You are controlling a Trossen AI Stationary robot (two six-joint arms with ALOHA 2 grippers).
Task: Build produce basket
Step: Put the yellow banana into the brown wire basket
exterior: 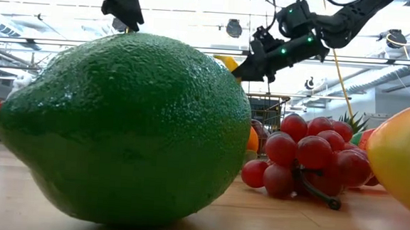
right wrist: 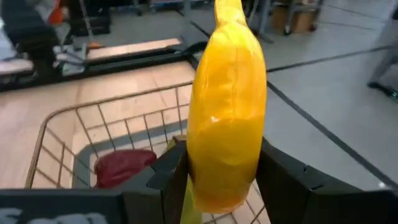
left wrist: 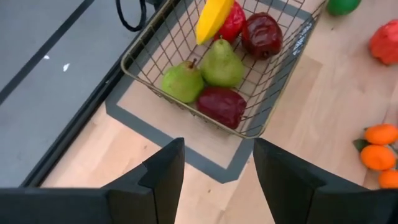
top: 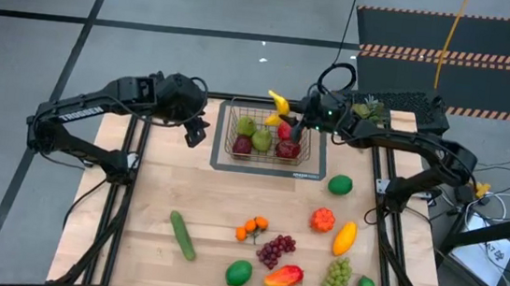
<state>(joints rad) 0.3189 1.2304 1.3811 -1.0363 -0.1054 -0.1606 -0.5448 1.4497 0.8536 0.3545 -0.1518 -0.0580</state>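
The wire basket (top: 270, 137) stands on a grey mat at the table's far middle. It holds two green pears (left wrist: 202, 73) and some dark red fruits (left wrist: 222, 106). My right gripper (top: 296, 124) is over the basket's far right part, shut on a yellow banana (top: 279, 102). My left gripper (top: 197, 135) hangs open and empty just left of the basket, above the table. The low view shows the banana (exterior: 229, 61) and my right gripper (exterior: 254, 67) well above the table. My right gripper pinches the banana between its two fingers (right wrist: 166, 177), on the two sides of its lower end (right wrist: 221, 180). The fingers come nearly level from the table's right and lie across the banana. The rest of the banana sticks out beyond them, clear of the basket.
Loose produce lies on the near half of the table: a cucumber (top: 182, 235), small oranges (top: 252, 227), purple grapes (top: 275, 250), a mango (top: 283, 277), green grapes (top: 337, 278), limes (top: 340, 184) and a yellow fruit (top: 344, 236). A spiky green piece (top: 368, 107) sits far right.
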